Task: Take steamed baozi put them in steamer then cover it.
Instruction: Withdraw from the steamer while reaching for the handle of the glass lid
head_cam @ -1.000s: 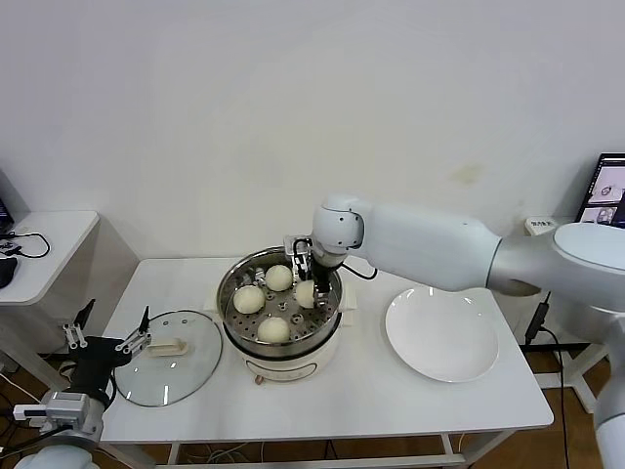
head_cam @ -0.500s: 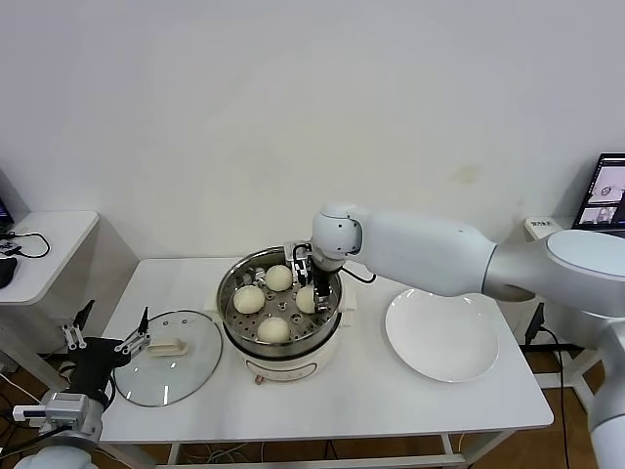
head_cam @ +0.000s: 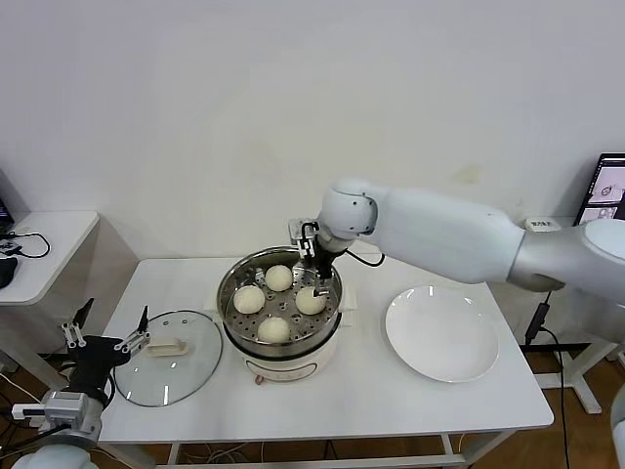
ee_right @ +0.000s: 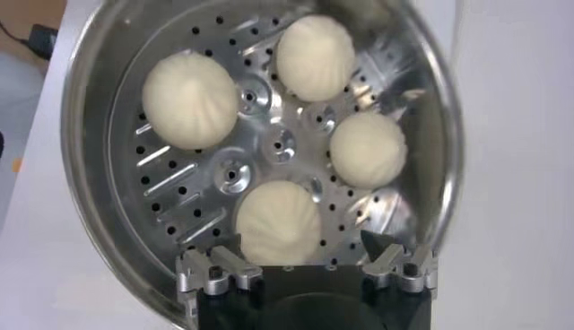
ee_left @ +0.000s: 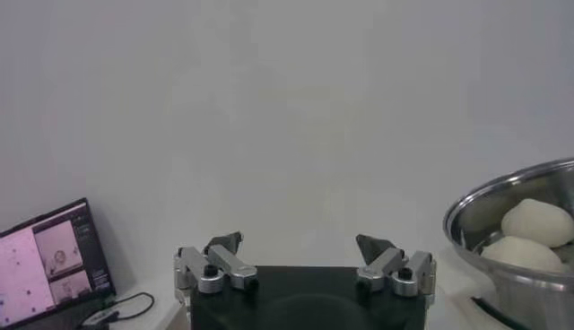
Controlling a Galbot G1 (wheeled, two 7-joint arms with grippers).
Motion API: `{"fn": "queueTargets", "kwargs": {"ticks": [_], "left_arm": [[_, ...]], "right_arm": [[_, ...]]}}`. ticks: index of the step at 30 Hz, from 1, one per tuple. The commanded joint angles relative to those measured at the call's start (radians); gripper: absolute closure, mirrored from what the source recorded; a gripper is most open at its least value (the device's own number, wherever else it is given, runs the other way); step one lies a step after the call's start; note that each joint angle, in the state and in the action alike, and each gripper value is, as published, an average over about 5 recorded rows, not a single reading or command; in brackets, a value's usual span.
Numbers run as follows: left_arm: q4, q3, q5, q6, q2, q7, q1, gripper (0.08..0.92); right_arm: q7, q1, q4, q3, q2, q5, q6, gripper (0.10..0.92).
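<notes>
The steamer (head_cam: 281, 344) stands mid-table with several baozi on its perforated tray. One baozi (head_cam: 311, 302) lies on the tray's right side, and my right gripper (head_cam: 315, 277) hangs open just above it, touching nothing. In the right wrist view that baozi (ee_right: 278, 222) lies free between the spread fingers of the right gripper (ee_right: 300, 247), with others (ee_right: 190, 99) spread round the steamer tray (ee_right: 170, 184). My left gripper (head_cam: 107, 339) is parked off the table's front left corner, open and empty. From the left wrist view the left gripper (ee_left: 300, 242) faces the bare back wall.
A round glass lid (head_cam: 161, 376) with a cream handle (head_cam: 168, 346) lies flat on the table left of the steamer. An empty white plate (head_cam: 441, 334) sits to the steamer's right. A side table (head_cam: 44, 249) stands at far left, a screen (head_cam: 607, 191) at far right.
My right gripper has opened and let go of the baozi on the tray's right side, then lifted slightly up and back. The left arm has not moved.
</notes>
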Motion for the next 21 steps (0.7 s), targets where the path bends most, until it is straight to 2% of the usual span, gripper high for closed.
{"fn": "queueTargets", "kwargs": {"ticks": [1,4,8,14,17,21], "left_arm": [[0.002,0.001,0.000,0.001,0.004,0.001,0.002,0.177],[0.002,0.001,0.001,0.001,0.008,0.001,0.002,0.177],[0.005,0.002,0.004,0.001,0.011,0.001,0.001,0.177],[0.032,0.009,0.022,-0.006,0.011,-0.001,0.000,0.177],[0.050,0.019,0.038,-0.012,0.007,-0.001,-0.006,0.177],[0.070,0.036,0.067,-0.022,0.006,-0.002,-0.015,0.177]], "right_arm": [[0.165,-0.028,0.234,0.129,-0.223,0.110,-0.001,0.203],[0.297,-0.121,0.321,0.216,-0.306,0.169,0.018,0.203],[0.461,-0.298,0.422,0.373,-0.416,0.176,0.064,0.203],[0.751,-0.733,0.512,0.714,-0.546,0.133,0.255,0.202],[0.821,-1.006,0.530,0.972,-0.548,0.086,0.338,0.203],[0.867,-1.349,0.535,1.310,-0.462,-0.001,0.492,0.203]]}}
